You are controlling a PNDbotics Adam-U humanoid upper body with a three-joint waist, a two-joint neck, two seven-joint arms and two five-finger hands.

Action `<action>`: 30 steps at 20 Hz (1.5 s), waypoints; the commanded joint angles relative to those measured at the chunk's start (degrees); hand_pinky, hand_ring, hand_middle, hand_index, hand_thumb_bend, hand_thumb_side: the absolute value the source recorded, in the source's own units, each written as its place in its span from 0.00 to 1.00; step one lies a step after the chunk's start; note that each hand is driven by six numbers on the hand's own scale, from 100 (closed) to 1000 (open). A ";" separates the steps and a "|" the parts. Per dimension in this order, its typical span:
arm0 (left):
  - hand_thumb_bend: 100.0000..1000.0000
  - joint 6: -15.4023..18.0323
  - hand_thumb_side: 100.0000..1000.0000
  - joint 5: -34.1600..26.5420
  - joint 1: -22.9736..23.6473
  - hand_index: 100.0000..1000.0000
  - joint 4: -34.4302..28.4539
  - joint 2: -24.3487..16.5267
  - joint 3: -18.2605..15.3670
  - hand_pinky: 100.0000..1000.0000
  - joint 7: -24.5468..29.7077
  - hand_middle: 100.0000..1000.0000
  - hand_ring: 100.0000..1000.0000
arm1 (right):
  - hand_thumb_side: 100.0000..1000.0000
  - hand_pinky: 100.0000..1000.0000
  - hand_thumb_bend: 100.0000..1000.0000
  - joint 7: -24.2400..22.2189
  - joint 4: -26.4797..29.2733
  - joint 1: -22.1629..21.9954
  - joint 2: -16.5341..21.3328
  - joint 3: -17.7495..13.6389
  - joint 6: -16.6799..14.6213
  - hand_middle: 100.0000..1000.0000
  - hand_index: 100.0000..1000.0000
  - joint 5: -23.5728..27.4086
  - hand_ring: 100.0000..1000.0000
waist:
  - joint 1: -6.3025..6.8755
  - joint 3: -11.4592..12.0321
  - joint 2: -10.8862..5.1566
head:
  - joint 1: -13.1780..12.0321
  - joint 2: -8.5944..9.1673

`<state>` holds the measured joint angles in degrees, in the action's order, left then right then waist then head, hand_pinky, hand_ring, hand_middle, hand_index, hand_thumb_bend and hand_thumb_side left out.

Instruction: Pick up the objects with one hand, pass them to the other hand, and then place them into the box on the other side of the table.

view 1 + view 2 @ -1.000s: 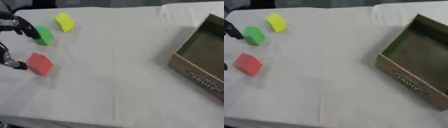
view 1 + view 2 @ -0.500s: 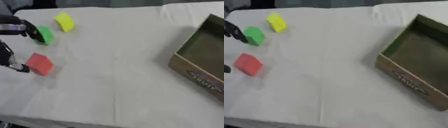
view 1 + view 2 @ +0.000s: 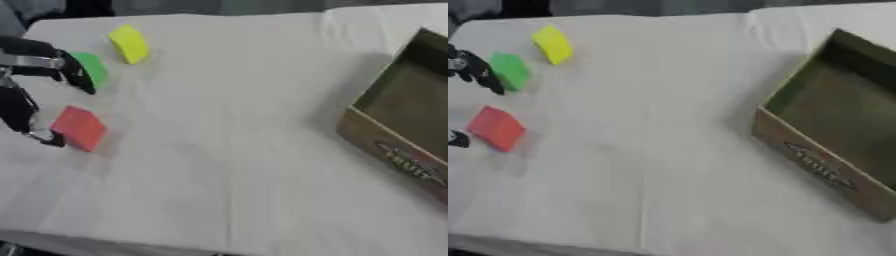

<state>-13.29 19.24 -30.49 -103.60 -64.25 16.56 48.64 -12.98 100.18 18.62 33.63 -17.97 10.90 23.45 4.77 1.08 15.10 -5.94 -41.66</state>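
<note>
Left hand (image 3: 35,85) at left table edge, fingers spread wide, grasping nothing yet: one finger beside green block (image 3: 91,70), another hovering near lower left edge of red block (image 3: 79,128). Opening seems set to straddle red block, probably first pick

Yellow block (image 3: 129,44) farther back, apart from hand

All three blocks lie on white cloth (image 3: 227,150), left side

Box (image 3: 833,135) open on right side, nothing visible inside, well apart: hence handover needed

Right hand not visible

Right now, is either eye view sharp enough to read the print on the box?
Yes: in the left eye view the box label can be read as "FRUIT"; the left hand is blurred in the left eye view, and the right eye view crops it at the edge.
</note>
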 commanded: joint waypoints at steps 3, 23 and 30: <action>0.52 0.35 0.00 -0.28 -1.18 0.79 1.05 -0.91 0.13 0.85 0.59 0.73 0.83 | 0.75 1.00 0.00 -0.22 0.42 0.66 1.87 -0.28 -0.08 1.00 0.96 -0.28 0.82 | 0.43 -0.03 -0.06 | -0.19 0.29; 0.60 2.34 0.00 5.05 -4.01 0.81 7.61 2.61 3.07 0.85 2.42 0.78 0.84 | 0.75 1.00 0.00 -0.61 0.30 0.72 1.78 -0.03 -0.08 1.00 0.96 -0.40 0.82 | 0.32 -0.15 -0.06 | -0.78 0.12; 0.63 5.15 0.00 10.86 -5.88 0.82 12.65 5.28 4.07 0.86 2.12 0.80 0.86 | 0.75 1.00 0.00 -0.80 0.21 0.54 1.70 0.06 -0.18 1.00 0.96 -0.57 0.82 | 0.15 -0.10 -0.03 | -1.22 0.02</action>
<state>-8.70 29.00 -35.50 -91.61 -57.96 20.91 50.81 -13.60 99.92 18.63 33.63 -17.61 10.82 23.14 4.77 0.87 15.10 -6.83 -41.70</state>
